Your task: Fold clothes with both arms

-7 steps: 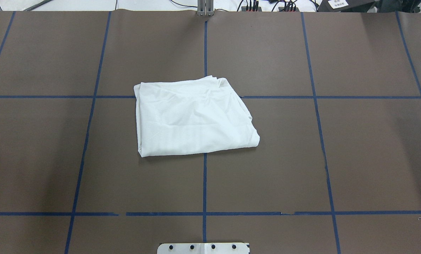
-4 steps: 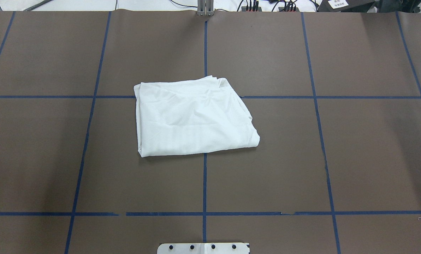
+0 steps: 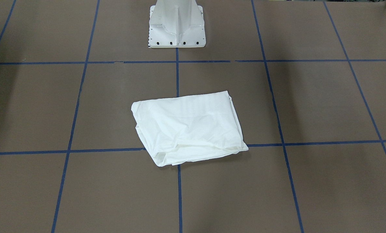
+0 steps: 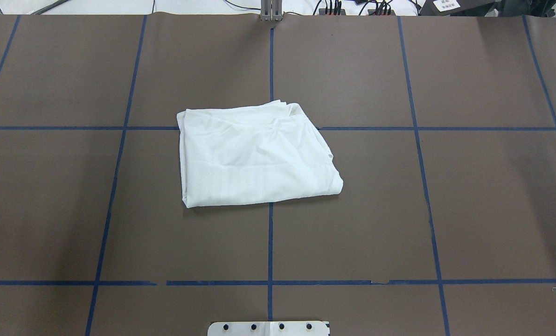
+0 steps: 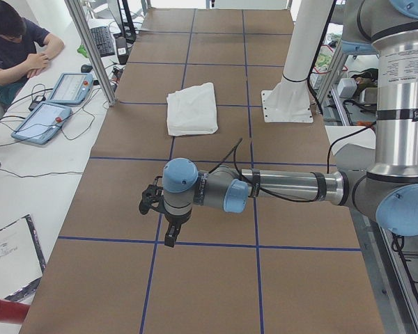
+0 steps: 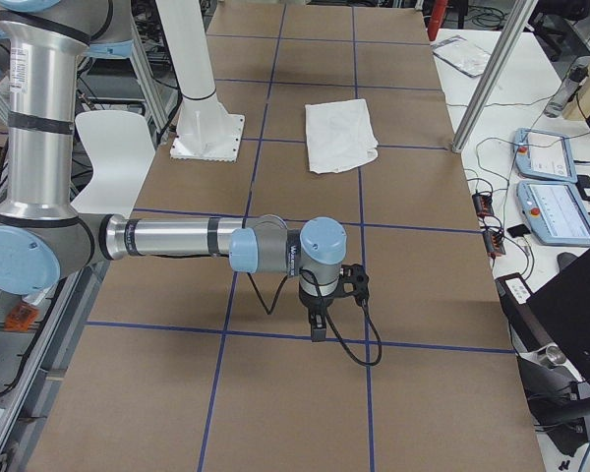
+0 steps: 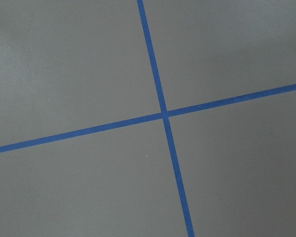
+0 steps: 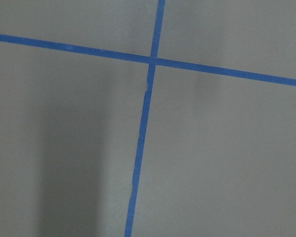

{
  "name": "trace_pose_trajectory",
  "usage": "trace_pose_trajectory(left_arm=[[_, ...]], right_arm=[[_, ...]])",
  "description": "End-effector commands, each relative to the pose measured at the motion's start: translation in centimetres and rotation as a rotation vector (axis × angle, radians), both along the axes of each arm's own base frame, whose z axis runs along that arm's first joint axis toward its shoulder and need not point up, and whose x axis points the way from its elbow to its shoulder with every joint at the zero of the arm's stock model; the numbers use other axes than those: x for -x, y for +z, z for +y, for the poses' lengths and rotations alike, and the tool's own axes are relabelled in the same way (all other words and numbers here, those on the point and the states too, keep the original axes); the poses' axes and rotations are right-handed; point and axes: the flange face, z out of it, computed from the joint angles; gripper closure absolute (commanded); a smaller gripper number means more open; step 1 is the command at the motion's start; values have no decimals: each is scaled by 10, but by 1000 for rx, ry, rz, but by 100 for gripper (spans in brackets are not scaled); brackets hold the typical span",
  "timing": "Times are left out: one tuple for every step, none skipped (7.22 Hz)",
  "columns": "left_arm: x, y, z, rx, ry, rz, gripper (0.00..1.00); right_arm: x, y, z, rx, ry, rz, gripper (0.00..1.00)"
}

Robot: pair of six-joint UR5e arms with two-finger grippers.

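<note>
The white T-shirt (image 4: 254,154) lies folded into a rough rectangle in the middle of the brown table; it also shows in the front view (image 3: 189,126) and both side views (image 5: 191,109) (image 6: 341,135). Its print, collar and label are hidden. My left gripper (image 5: 168,233) hangs over the table's left end, far from the shirt. My right gripper (image 6: 318,324) hangs over the right end, also far from it. Both show only in side views, so I cannot tell if they are open or shut. Both wrist views show only bare table with crossing blue tape (image 7: 163,114) (image 8: 153,60).
The white pedestal base (image 3: 176,26) stands at the robot's edge of the table. Blue tape lines (image 4: 270,242) grid the brown cover. An operator (image 5: 14,49) sits beside teach pendants (image 5: 49,111) on the far side bench. An aluminium post (image 6: 492,79) stands at the table's far edge.
</note>
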Motion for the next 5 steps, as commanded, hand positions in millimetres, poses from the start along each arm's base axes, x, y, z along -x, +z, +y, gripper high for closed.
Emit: trace_pose_trajectory(left_arm=[[-1, 7, 6, 10, 3, -10, 0], [0, 8, 7, 12, 2, -8, 0], [0, 10, 7, 20, 0, -8, 0], [0, 15, 13, 32, 0, -8, 0], [0, 18, 17, 36, 0, -8, 0]], right_arm=[[0, 0, 0, 1, 0, 1, 0], [0, 0, 0, 1, 0, 1, 0], [1, 0, 0, 1, -1, 1, 0], [0, 0, 0, -2, 0, 1, 0], [0, -1, 0, -2, 0, 1, 0]])
